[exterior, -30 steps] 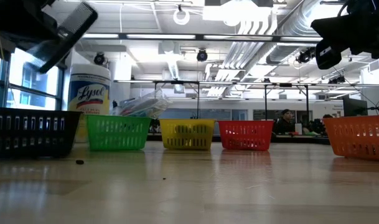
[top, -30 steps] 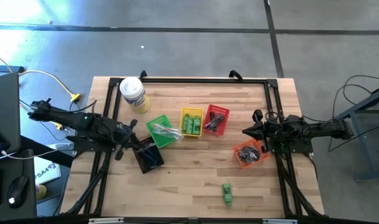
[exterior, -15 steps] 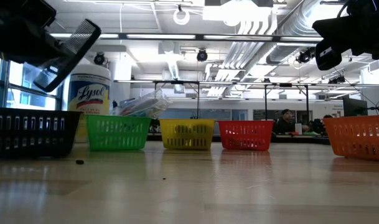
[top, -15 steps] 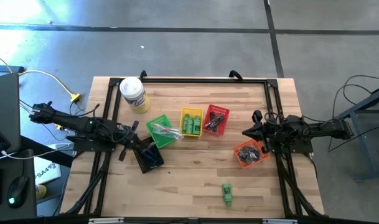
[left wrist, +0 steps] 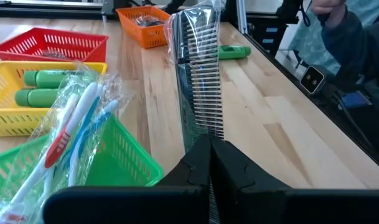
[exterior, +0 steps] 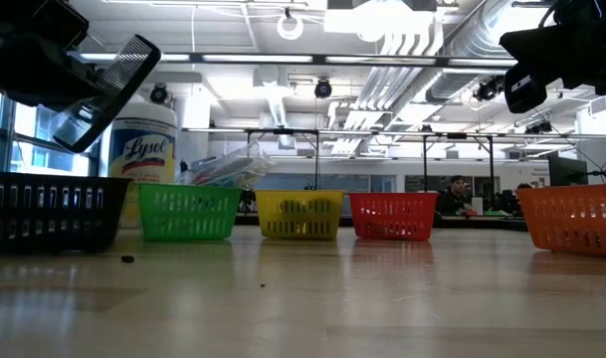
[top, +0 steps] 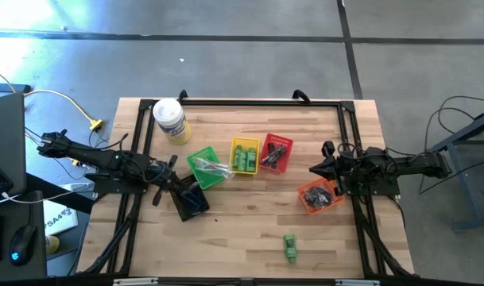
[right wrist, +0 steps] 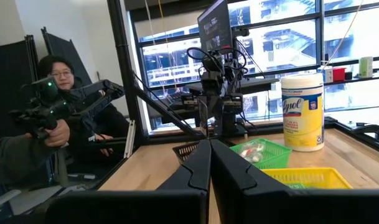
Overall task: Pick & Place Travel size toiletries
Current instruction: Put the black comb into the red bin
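- Left claw [left wrist: 209, 144] is clamped on a wrapped comb [left wrist: 198, 74], held in the air above the black basket [top: 191, 200] near the desk's left edge.
- Carry step; next I'd guess lower and let go.
- Right claw [right wrist: 209, 146] is pinched shut, empty, waiting by the orange basket [top: 319, 195] near the right edge.

Grey concrete floor [top: 249, 20], large windows [right wrist: 264, 37]

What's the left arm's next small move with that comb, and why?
Probably lower it and let go over the black basket. The left gripper is shut on a wrapped comb, held above the table by that basket, and the low view shows the comb hanging over the basket's rim. The right gripper waits shut near the orange basket.
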You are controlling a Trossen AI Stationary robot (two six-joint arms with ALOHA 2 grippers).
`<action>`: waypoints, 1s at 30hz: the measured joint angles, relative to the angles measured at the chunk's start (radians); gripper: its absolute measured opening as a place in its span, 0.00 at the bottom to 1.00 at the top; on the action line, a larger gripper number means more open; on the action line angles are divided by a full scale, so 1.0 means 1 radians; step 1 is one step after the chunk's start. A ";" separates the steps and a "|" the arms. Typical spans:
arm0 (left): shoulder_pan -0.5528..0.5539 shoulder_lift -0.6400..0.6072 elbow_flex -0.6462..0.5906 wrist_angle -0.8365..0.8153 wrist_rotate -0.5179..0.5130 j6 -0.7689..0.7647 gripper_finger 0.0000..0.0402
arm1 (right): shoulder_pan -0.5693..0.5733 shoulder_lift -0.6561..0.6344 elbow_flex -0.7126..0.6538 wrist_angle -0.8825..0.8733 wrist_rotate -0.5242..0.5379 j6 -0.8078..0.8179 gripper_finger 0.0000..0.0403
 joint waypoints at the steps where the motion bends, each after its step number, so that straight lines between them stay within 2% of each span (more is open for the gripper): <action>1: 0.000 0.000 0.000 0.000 0.000 0.000 0.00 | 0.000 0.000 0.000 0.000 0.000 0.000 0.01; 20: 0.000 0.000 0.000 0.013 -0.004 -0.008 0.00 | 0.000 0.000 0.000 0.000 0.000 0.000 0.01; 30: 0.000 0.006 0.012 0.053 -0.079 -0.087 0.00 | 0.000 0.000 0.000 0.000 0.000 -0.001 0.01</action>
